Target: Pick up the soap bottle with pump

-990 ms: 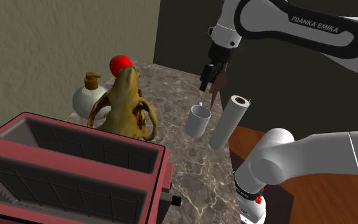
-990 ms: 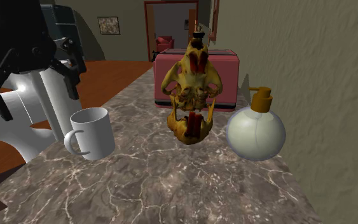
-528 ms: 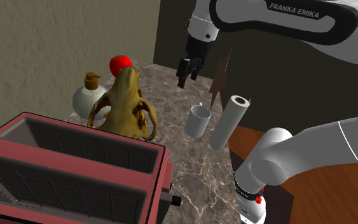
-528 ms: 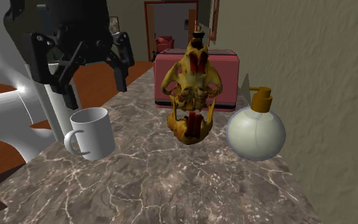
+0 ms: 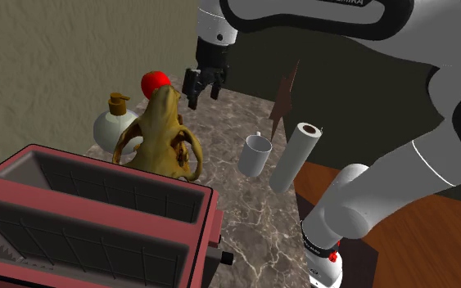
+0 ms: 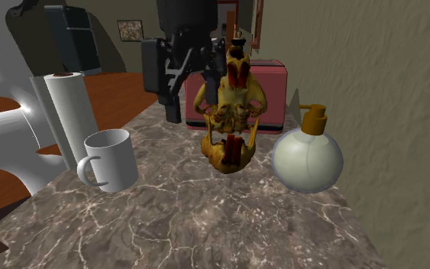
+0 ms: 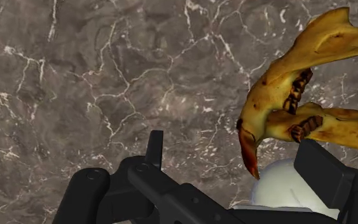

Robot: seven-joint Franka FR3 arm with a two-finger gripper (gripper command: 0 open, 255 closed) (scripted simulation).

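My claw (image 5: 203, 90) hangs above the marble counter (image 5: 245, 204) with its fingers wide apart and nothing gripped. In the shoulder view it sits just right of a red ball (image 5: 155, 82) that shows at the top of a yellow animal skull (image 5: 159, 135).

The soap bottle (image 5: 115, 123), a round white body with a brown pump, stands on the counter against the wall, just beside the skull on the shoulder view's left. So the skull stands between my claw and the bottle.

From the second exterior view the bottle (image 6: 308, 157) is to the right of the skull (image 6: 232, 107), with the claw (image 6: 176, 76) to the skull's left. A red toaster (image 6: 270, 88) sits behind both.

A white mug (image 6: 110, 159) and a paper towel roll (image 6: 66, 115) stand near each other, well apart from the bottle.

Through the wrist camera I see the skull's (image 7: 298, 108) pointed end between my fingers (image 7: 155, 149), untouched, over the marble.
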